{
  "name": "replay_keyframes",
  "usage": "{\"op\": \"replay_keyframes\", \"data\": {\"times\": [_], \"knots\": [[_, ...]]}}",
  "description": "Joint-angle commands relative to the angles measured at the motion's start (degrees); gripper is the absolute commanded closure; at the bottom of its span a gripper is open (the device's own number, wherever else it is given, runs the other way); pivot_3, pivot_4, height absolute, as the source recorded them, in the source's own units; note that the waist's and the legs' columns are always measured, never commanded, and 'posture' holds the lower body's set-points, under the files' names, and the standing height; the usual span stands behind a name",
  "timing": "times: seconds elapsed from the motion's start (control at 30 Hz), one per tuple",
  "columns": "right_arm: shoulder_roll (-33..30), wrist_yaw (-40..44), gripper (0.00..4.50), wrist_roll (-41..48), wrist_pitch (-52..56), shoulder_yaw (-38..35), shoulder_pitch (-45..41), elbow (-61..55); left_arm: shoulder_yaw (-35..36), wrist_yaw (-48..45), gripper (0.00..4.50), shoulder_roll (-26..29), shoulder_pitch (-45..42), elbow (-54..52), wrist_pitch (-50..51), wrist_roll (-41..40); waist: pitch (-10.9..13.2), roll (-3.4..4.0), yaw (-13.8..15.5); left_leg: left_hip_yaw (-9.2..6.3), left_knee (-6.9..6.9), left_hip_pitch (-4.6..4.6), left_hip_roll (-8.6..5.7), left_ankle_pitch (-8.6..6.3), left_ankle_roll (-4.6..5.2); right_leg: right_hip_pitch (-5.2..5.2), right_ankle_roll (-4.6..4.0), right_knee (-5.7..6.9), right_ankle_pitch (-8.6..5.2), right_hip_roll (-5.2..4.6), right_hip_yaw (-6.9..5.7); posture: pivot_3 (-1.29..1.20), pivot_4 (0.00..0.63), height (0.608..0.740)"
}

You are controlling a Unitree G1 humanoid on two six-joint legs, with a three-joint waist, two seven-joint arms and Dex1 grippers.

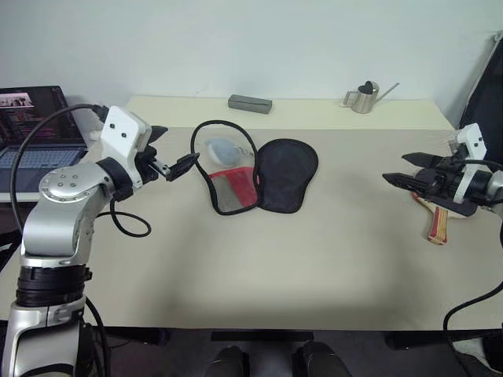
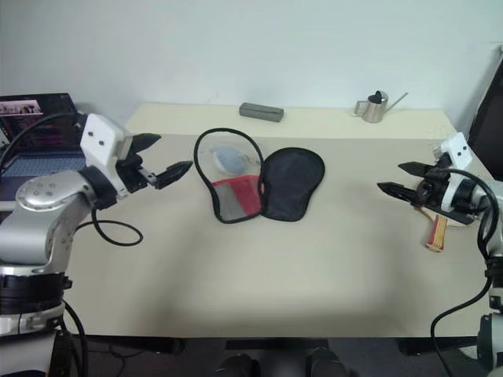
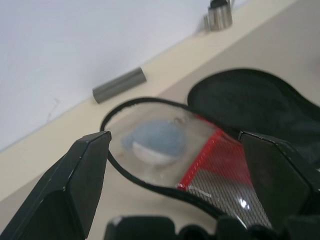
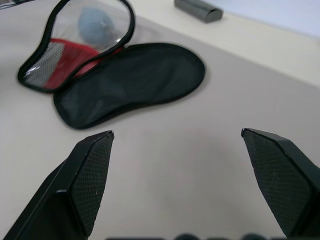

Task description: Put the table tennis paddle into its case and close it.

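The table tennis paddle (image 1: pixel 437 224) is sitting at the table's (image 1: pixel 314 259) right edge, partly hidden under the right gripper (image 1: pixel 402 177). The case (image 1: pixel 255 174) lies unzipped mid-table, flaps spread. Left gripper (image 1: pixel 174 157) hovers just beside it. Both have fingers spread wide, holding nothing.

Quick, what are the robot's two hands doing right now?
Left gripper: open, holding nothing.
Right gripper: open, holding nothing.
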Motion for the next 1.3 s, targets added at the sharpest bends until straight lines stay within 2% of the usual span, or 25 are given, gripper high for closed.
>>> {"op": "replay_keyframes", "data": {"times": [0.03,0.1,0.2,0.33,0.47,0.7,0.93,1.3], "knots": [[-3.3,0.2,0.02,0.7,0.6,-3.3,1.4,-2.2,-0.4,2.0,0.0,1.1,0.0,3.2,-0.4,3.6,0.0,0.0,0.0,0.02,0.01,0.01,0.0,0.0,0.0,0.0,0.0,0.0,0.0,0.0,0.01,0.0,0.15,0.74],[-3.7,0.3,0.02,1.1,0.4,-3.9,2.8,-2.8,-1.2,2.3,0.0,0.8,0.6,4.5,-2.3,5.3,0.0,0.0,0.0,0.03,0.02,0.04,-0.01,0.0,0.01,0.01,0.0,0.02,0.0,0.0,0.0,0.0,0.15,0.74],[-3.5,-1.6,0.02,2.9,3.2,-5.8,4.0,-6.4,-0.1,2.4,0.0,-1.2,-0.2,4.1,-1.7,3.6,0.0,-0.01,0.0,0.02,0.02,0.05,-0.01,0.0,0.01,0.01,0.0,0.06,0.0,0.0,0.0,0.0,0.15,0.74],[-4.4,-2.1,0.02,3.9,5.3,-6.3,5.2,-9.2,0.2,-2.7,0.0,-1.3,-0.4,4.5,-3.3,1.0,0.0,0.0,0.0,0.01,0.04,0.03,0.0,0.0,0.0,0.01,0.0,0.05,0.0,0.0,0.0,0.0,0.15,0.74],[-4.5,-2.6,0.02,5.0,7.5,-7.2,5.9,-11.5,1.8,-9.1,0.0,1.0,1.1,4.9,-2.4,-2.6,0.0,0.0,0.0,0.01,0.04,0.02,-0.01,0.0,0.0,0.01,0.0,0.03,0.0,-0.01,0.0,0.0,0.15,0.74],[-6.2,-1.4,0.02,8.9,11.6,-9.9,10.8,-18.9,2.2,-14.3,0.0,3.9,-0.5,14.4,-6.6,-1.8,0.0,0.0,0.0,0.01,0.03,0.04,0.0,0.0,0.01,0.02,0.0,0.04,0.0,0.0,-0.03,0.0,0.15,0.74],[-3.8,-4.1,0.02,12.1,14.1,-10.7,14.3,-26.0,0.1,-14.1,0.0,1.0,-5.9,22.1,-10.4,0.1,0.0,-0.02,0.1,-0.03,0.06,0.03,-0.01,0.0,0.01,0.03,0.0,0.04,0.0,0.0,-0.06,0.0,0.15,0.74],[3.7,-10.6,0.02,15.1,17.7,-4.2,4.9,-25.3,0.4,-25.0,0.0,1.7,-4.0,20.8,-11.5,-2.8,0.0,-0.04,-0.2,-0.01,0.05,0.04,0.01,0.0,0.01,0.01,0.0,0.08,0.0,0.02,-0.03,0.0,0.15,0.74]]}}
